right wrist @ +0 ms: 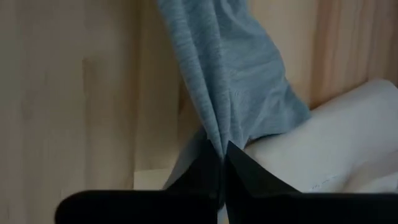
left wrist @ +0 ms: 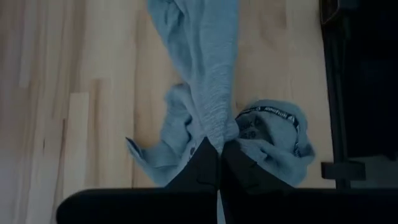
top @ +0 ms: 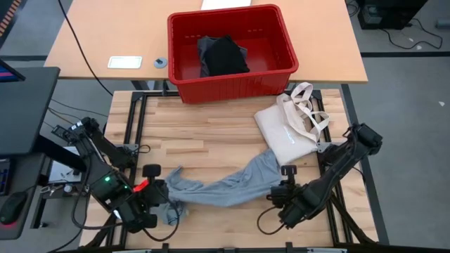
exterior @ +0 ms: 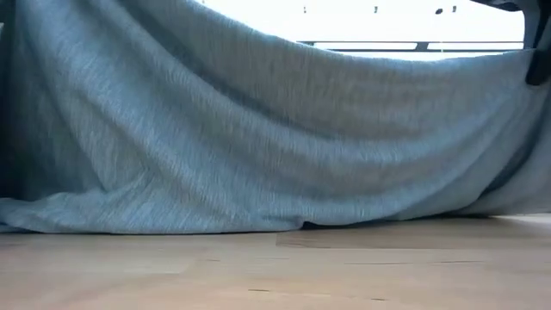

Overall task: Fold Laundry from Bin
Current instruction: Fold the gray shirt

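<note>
Holding the grey T-shirt (top: 225, 188) pinched at both ends, our left gripper (top: 163, 204) and right gripper (top: 275, 184) are clamped tight. Its long axis runs between them along the table's (top: 211, 133) front edge, sagging midway.

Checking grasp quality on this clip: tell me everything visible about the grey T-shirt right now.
The light grey T-shirt is soft heathered knit, pulled into a long sagging band across the front of the wooden table. The left gripper is shut on its bunched end, where the printed neck label shows; the right gripper is shut on the other end. Near the right gripper the shirt lies against the cream tote bag. Its middle droops to the tabletop.
</note>
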You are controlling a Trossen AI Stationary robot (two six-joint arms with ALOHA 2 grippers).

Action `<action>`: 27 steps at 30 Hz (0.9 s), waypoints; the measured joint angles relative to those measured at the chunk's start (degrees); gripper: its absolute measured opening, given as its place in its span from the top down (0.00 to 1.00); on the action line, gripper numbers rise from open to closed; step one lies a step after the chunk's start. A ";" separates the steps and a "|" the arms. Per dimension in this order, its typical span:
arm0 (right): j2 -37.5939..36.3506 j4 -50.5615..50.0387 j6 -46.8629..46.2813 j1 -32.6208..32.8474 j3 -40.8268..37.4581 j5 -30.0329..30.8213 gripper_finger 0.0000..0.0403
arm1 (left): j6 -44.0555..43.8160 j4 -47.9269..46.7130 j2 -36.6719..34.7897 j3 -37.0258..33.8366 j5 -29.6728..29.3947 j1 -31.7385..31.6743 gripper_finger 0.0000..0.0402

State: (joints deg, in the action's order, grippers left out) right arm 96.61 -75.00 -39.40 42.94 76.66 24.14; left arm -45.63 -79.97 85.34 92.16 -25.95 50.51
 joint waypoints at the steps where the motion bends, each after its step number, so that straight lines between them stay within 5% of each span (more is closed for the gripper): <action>1: 0.47 -0.06 0.37 0.15 0.00 -0.40 0.98 | 0.00 -0.26 0.00 0.00 0.00 -0.03 0.99; 14: -5.17 -11.13 -5.57 5.55 0.18 -5.51 0.98 | 7.82 -1.58 0.00 12.47 -0.40 0.61 0.99; 19: -11.31 -7.23 -8.97 10.23 0.20 -5.62 0.98 | 6.64 1.88 -0.02 16.24 0.46 -0.63 0.99; 27: -20.85 5.88 -4.29 17.19 0.20 -8.22 0.98 | 9.30 16.82 0.00 17.53 11.03 -0.94 0.99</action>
State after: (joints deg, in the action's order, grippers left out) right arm 75.76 -69.12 -43.69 60.13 76.86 15.92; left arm -36.32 -63.15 85.34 109.69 -14.92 49.56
